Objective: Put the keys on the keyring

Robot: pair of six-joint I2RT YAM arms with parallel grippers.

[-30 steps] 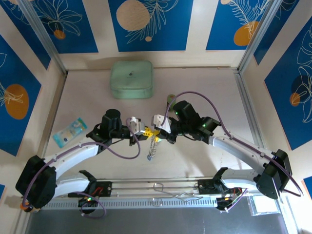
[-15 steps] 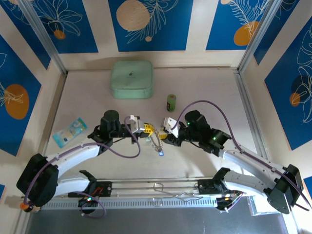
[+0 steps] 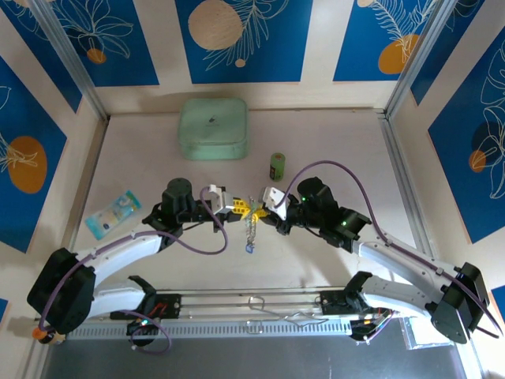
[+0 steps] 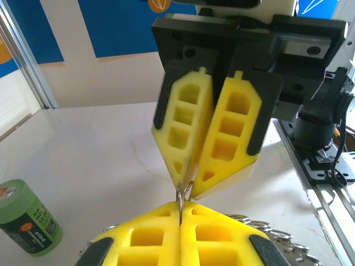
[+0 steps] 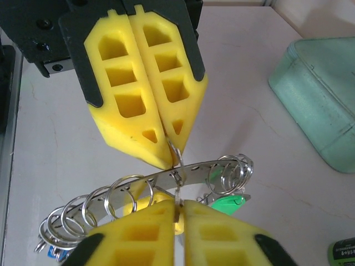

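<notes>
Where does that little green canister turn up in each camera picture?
Top external: green canister upright, right of the mint-green box.
Left wrist: lower left corner.
Right wrist: bottom right corner, cut off.
Shared landmark: the yellow fingers pinching the keyring.

Middle of the pale marbled bench (image 3: 339,150) is basically plugged. The left tool (image 3: 243,211) and right tool (image 3: 256,212) sit tip to tip, both pinched tight, and the thin silvery metal keyring (image 3: 250,233) dangles under them, so nothing's getting through there. The small upright green cylinder (image 3: 277,166) stands just behind the right tool. The mint-green square box (image 3: 213,128) hogs the far middle and a blue plastic packet (image 3: 113,213) lies over on the left. The far right corner has loads of room.
</notes>
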